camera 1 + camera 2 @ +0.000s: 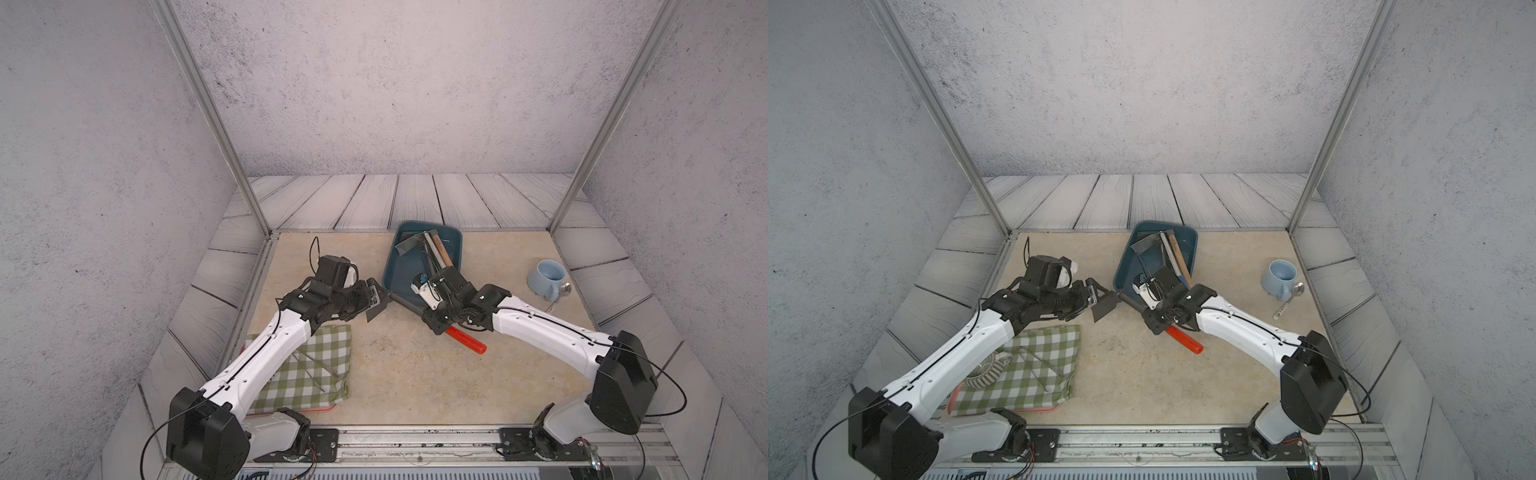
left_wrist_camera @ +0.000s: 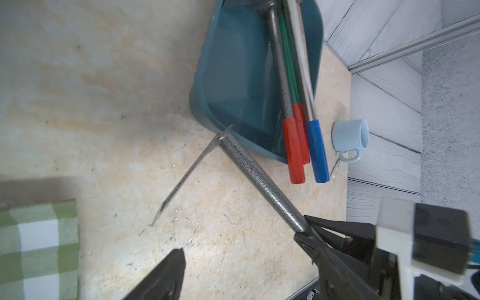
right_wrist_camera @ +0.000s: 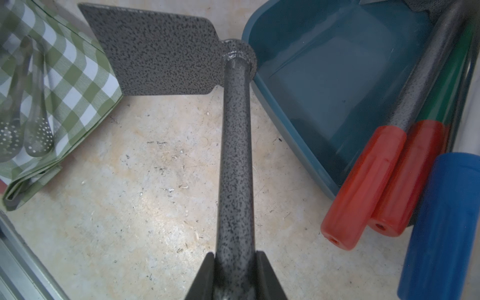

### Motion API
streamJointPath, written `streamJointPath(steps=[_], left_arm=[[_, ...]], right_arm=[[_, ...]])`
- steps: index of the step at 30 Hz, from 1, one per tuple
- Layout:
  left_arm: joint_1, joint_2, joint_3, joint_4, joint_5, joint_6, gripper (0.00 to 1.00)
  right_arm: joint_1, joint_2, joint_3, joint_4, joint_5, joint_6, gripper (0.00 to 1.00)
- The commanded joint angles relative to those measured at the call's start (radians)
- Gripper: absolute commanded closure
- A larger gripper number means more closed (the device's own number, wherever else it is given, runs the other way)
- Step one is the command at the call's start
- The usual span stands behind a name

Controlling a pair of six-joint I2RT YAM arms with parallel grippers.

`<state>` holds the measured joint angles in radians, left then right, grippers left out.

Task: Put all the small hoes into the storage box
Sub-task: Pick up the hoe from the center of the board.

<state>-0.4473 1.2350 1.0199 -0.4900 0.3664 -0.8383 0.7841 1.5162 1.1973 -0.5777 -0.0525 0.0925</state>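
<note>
The small hoe has a speckled grey shaft point(image 3: 235, 155), a flat blade point(image 3: 155, 52) and a red handle point(image 1: 467, 338). My right gripper point(image 3: 235, 259) is shut on the shaft, and in both top views it point(image 1: 417, 308) sits just in front of the storage box point(image 1: 405, 274). The hoe's blade point(image 1: 377, 309) points left, with its head beside the box's near left corner point(image 3: 259, 78). My left gripper point(image 1: 380, 296) stands open right by the blade, with nothing between its fingers point(image 2: 168, 272). The blade is held clear of the table.
Several other tools lie in the storage box point(image 2: 233, 65), their red point(image 3: 363, 187) and blue point(image 3: 441, 228) handles sticking out over its near rim. A light blue mug point(image 1: 546, 278) and a spoon point(image 1: 563, 289) stand to the right. A green checked cloth point(image 1: 307, 370) lies under my left arm.
</note>
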Motion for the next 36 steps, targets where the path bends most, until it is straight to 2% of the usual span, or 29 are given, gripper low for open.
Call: streamJointPath(steps=[1, 9, 17, 24, 36], left_arm=[[-0.005, -0.018, -0.021, 0.023, -0.002, -0.03, 0.18], [-0.005, 0.002, -0.127, 0.215, 0.126, -0.231, 0.17], [-0.008, -0.021, -0.217, 0.357, 0.123, -0.367, 0.16], [-0.039, -0.017, -0.266, 0.525, 0.124, -0.535, 0.15], [-0.067, 0.063, -0.318, 0.694, 0.143, -0.676, 0.15]], right_arm=[[-0.001, -0.037, -0.006, 0.055, -0.035, 0.006, 1.0], [-0.002, -0.031, -0.03, 0.076, -0.064, 0.013, 1.0], [0.001, -0.034, -0.01, 0.074, -0.053, 0.029, 1.0], [0.003, -0.042, 0.01, 0.096, -0.051, 0.061, 1.0], [0.009, -0.049, 0.056, 0.097, -0.051, 0.062, 1.0]])
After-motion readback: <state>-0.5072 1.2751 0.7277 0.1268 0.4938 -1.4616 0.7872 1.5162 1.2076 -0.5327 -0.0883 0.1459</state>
